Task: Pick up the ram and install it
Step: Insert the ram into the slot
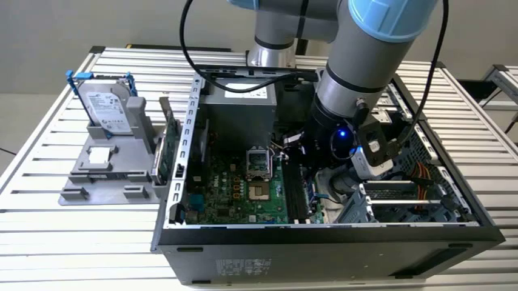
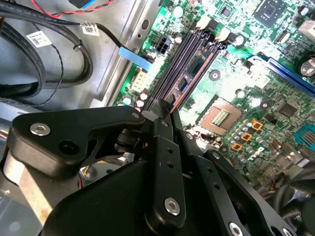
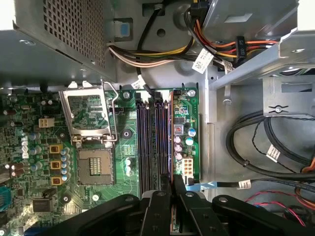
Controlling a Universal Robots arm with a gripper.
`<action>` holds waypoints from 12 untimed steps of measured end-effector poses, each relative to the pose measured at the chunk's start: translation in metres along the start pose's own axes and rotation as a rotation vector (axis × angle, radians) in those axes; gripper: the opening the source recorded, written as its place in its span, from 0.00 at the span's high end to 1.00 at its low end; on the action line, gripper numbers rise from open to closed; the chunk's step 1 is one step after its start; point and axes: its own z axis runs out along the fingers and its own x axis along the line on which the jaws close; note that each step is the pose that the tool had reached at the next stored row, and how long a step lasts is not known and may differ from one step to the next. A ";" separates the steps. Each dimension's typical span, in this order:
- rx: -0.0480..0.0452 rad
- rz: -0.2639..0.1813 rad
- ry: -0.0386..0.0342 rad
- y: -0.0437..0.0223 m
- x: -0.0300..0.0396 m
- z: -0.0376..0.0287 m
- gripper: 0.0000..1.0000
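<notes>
The ram (image 3: 170,142) is a thin dark blue stick seen edge-on, standing upright along the black memory slots (image 3: 147,142) of the green motherboard (image 3: 29,123). In the second wrist view its blue face (image 2: 194,69) runs away from the fingers, in line with the slots (image 2: 179,54). My gripper (image 3: 172,194) is shut on the ram near its middle, its black fingers (image 2: 162,147) pressed together over it. I cannot tell whether the stick is seated in its slot. In the exterior view the arm's wrist (image 1: 340,139) reaches down into the open computer case (image 1: 324,242).
The processor socket (image 3: 93,164) lies beside the slots. The power supply (image 1: 239,109) fills the case's back and a drive cage (image 1: 404,200) is on the exterior view's right. Black cables (image 3: 256,142) run close by. A grey stand (image 1: 105,176) outside holds a silver hard drive (image 1: 109,106) and a green card (image 1: 166,151).
</notes>
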 end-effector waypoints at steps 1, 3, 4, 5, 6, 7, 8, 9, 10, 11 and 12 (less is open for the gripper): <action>0.0001 0.000 0.0000 0.0000 0.0000 0.0000 1.00; 0.0002 0.000 0.0000 0.0000 0.0000 0.0000 1.00; 0.0001 0.000 0.0000 0.0000 0.0000 0.0001 1.00; 0.0001 0.000 0.0000 0.0000 0.0000 0.0002 1.00; -0.0004 0.000 -0.0005 0.0001 -0.0001 0.0008 1.00; -0.0002 0.000 -0.0009 0.0001 -0.0001 0.0013 1.00; 0.0009 0.000 -0.0015 0.0000 -0.0001 0.0017 1.00; 0.0020 0.000 -0.0024 0.0000 -0.0001 0.0023 1.00; 0.0039 0.000 -0.0045 0.0000 -0.0001 0.0030 1.00; 0.0059 0.000 -0.0075 0.0001 -0.0001 0.0037 1.00; 0.0081 0.000 -0.0103 0.0001 -0.0002 0.0044 1.00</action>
